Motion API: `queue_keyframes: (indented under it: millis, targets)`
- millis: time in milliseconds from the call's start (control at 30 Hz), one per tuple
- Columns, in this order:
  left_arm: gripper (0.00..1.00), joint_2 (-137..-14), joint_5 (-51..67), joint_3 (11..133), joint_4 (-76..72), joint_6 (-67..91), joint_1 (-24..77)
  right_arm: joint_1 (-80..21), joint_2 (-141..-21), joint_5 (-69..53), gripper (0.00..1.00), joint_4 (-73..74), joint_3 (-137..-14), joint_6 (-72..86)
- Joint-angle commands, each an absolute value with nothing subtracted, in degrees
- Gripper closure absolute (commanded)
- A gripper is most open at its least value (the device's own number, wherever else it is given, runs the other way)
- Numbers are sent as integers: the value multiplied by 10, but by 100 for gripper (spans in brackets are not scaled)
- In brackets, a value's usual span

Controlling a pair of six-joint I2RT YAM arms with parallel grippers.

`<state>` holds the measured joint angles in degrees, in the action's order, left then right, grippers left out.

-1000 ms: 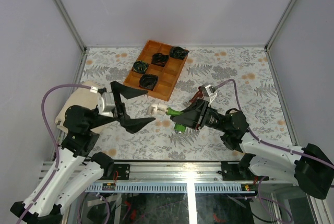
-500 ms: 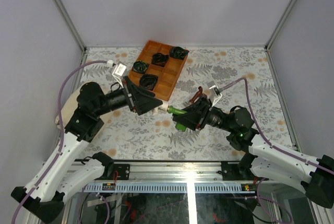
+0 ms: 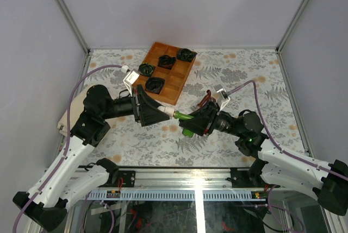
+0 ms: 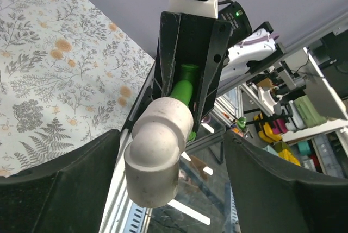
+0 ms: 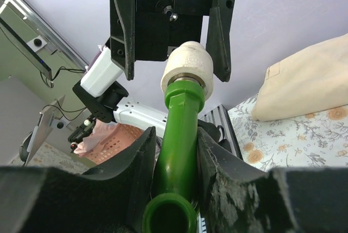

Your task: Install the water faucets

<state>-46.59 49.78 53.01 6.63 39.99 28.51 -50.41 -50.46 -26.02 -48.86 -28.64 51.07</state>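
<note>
My right gripper (image 3: 191, 121) (image 5: 176, 151) is shut on the bright green faucet (image 3: 185, 118) (image 5: 182, 135) and holds it above the table, pointing left. A white elbow piece (image 3: 170, 113) (image 4: 160, 146) (image 5: 187, 67) sits on the faucet's threaded end. My left gripper (image 3: 163, 114) (image 4: 171, 151) straddles that elbow with its jaws open. A clear gap shows on one side, and the other finger is close to the elbow. The dark red-brown faucet (image 3: 205, 101) lies on the table just behind the right gripper.
A wooden compartment tray (image 3: 176, 75) at the back centre holds several black-and-green coiled bundles (image 3: 155, 84). A beige pad (image 3: 73, 111) lies at the left edge under my left arm. The flowered cloth (image 3: 255, 81) covers the table.
My left gripper turned and moved right, from wide open beside the white elbow to straddling it, and its jaws have narrowed. The right gripper with the green faucet barely moved.
</note>
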Motion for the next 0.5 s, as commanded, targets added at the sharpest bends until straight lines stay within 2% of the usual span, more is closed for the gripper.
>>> queue_keyframes:
  millis: [0,100,233,333,467]
  targets:
    - [30,-459,531,526,30,365,286,-505,-506,-273,100,-572,-311,532]
    - [43,-465,542,527,27,349,287,-505,-511,-274,100,-593,-307,555]
    - [73,-474,548,530,35,303,287,-505,-526,-274,100,-630,-300,598]
    - [79,-481,560,530,44,245,287,-505,-536,-266,100,-650,-295,643]
    - [86,-471,562,514,39,121,288,-505,-546,-249,100,-604,-301,709]
